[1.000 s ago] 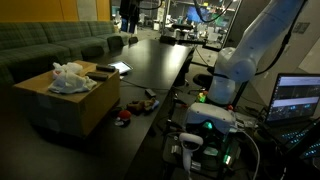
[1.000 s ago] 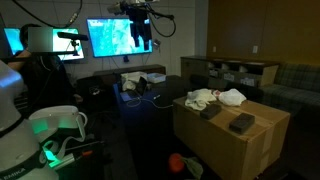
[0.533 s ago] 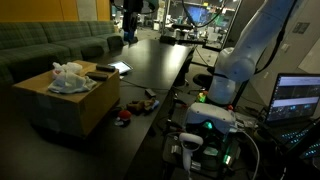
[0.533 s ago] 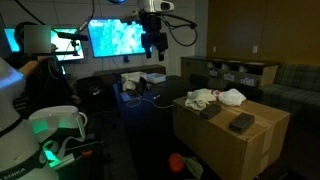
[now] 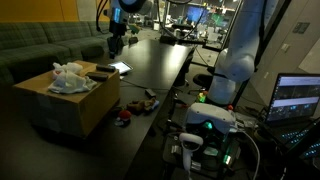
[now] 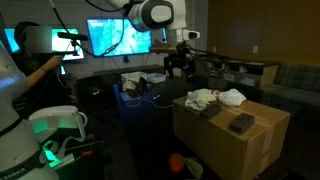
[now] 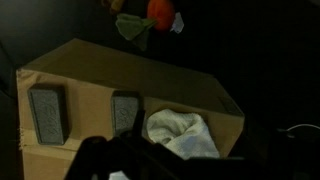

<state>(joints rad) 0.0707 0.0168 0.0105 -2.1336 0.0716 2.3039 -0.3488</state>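
My gripper (image 5: 115, 46) hangs in the air above the black table (image 5: 150, 65), beyond the far side of a closed cardboard box (image 5: 62, 104); it also shows in an exterior view (image 6: 178, 69). It holds nothing that I can see. In the wrist view its fingers are only a dark blur along the bottom edge (image 7: 120, 160), so open or shut is unclear. The box (image 7: 100, 75) carries a crumpled white cloth (image 7: 178, 132) and two dark grey pads (image 7: 46, 112) (image 7: 125, 112). The cloth (image 6: 215, 98) and the pads (image 6: 240, 122) show in both exterior views.
An orange toy (image 7: 162, 10) and a green one (image 7: 130, 27) lie on the table beside the box. A green couch (image 5: 50, 45), lit monitors (image 6: 120, 38) and a laptop (image 5: 298, 98) stand around.
The arm has swung from high over the far end of the table down and towards the box. The box and what lies on it have not moved.
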